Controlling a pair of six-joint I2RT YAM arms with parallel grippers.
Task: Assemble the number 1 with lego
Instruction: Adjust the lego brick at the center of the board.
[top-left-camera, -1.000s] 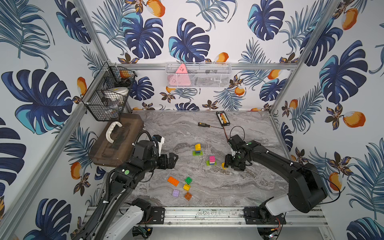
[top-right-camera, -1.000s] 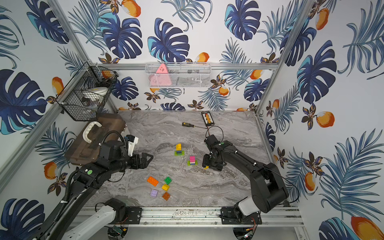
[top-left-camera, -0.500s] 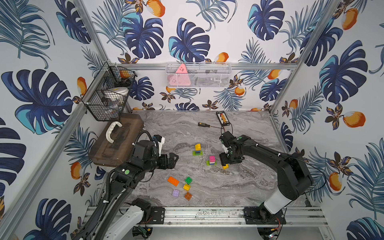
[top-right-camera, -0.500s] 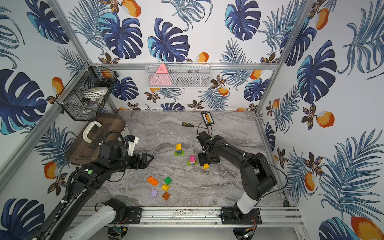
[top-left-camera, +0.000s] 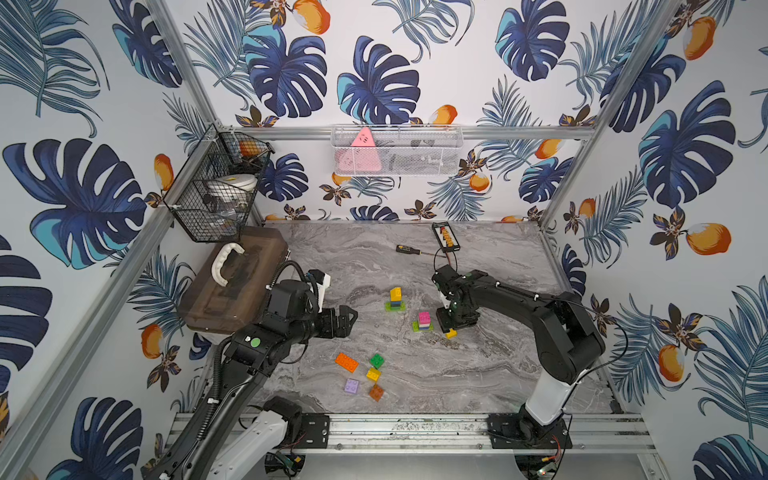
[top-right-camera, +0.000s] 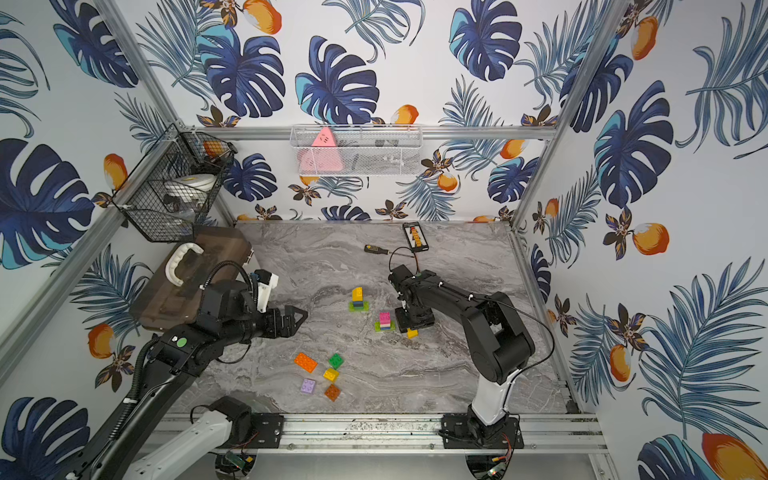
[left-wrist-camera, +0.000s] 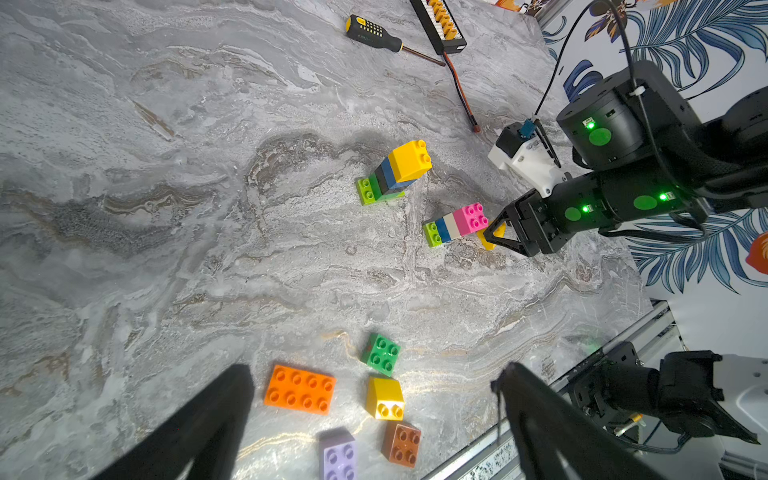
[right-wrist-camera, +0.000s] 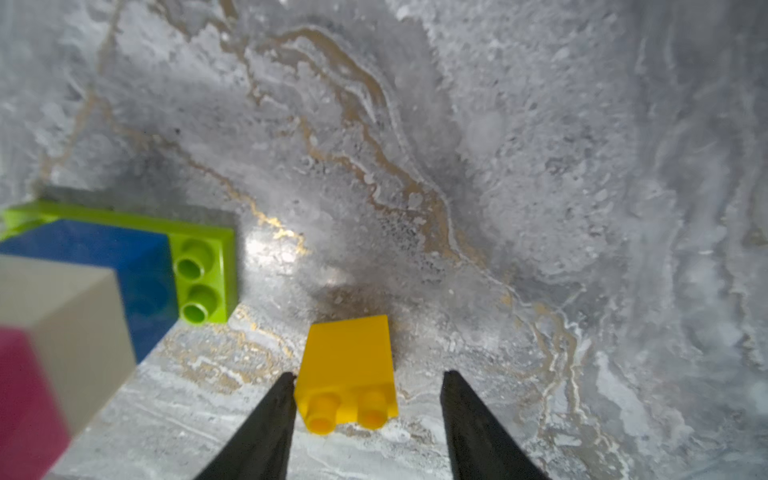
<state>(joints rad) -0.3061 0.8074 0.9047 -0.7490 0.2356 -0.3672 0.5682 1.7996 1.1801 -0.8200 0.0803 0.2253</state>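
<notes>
Marble tabletop (top-left-camera: 498, 365) open right of pink-topped stack (top-left-camera: 424, 321); right gripper (right-wrist-camera: 366, 373) unclenched, straddling yellow brick (right-wrist-camera: 347, 357) beside stack; left gripper (left-wrist-camera: 374, 367) spread wide.

This is a robot test cell in a lab. An aluminium frame (top-left-camera: 291, 132) boxes in a marble-patterned table (top-left-camera: 478, 374). Leaf-print wallpaper (top-left-camera: 374, 83) covers the walls. The left arm (top-left-camera: 249, 353) and right arm (top-left-camera: 519, 303) are bolted to a metal rail (top-left-camera: 415, 428). A black wire basket (top-left-camera: 208, 195) and a white mesh basket (top-left-camera: 399, 151) hang above.

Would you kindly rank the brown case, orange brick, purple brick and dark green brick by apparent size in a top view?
Brown case, largest.
Orange brick, next.
Purple brick and dark green brick look alike; unranked.
</notes>
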